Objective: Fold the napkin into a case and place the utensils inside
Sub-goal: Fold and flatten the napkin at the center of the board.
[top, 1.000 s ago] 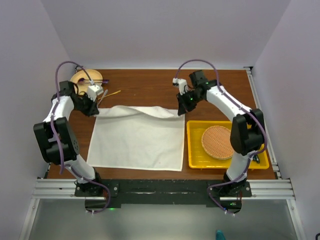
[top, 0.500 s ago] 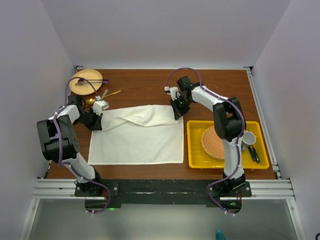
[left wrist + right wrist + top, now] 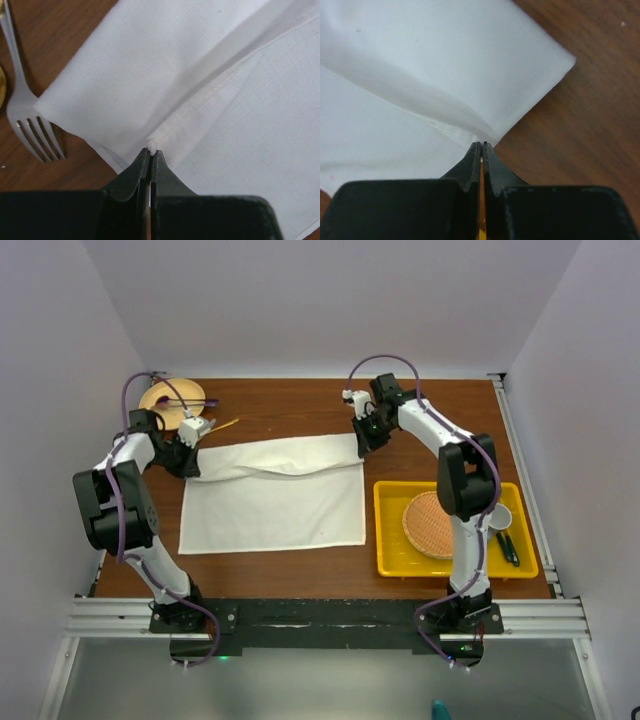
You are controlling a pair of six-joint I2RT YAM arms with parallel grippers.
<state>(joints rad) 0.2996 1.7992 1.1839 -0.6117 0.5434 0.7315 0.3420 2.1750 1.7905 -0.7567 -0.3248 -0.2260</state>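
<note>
Top external view: left gripper (image 3: 189, 460) and right gripper (image 3: 366, 443) clamp the napkin (image 3: 275, 505), apparently by hem corners; expect limp, light cloth.

Top view high, looking down on the table (image 3: 290, 405), wrist views close behind their fingers (image 3: 127, 177) — all share the napkin (image 3: 272, 505).

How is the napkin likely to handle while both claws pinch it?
Probably floppy: the napkin sags into a soft fold between the left claw and right claw. Likely light, since thin pinches hold it. It may slide on the smooth table.
</note>
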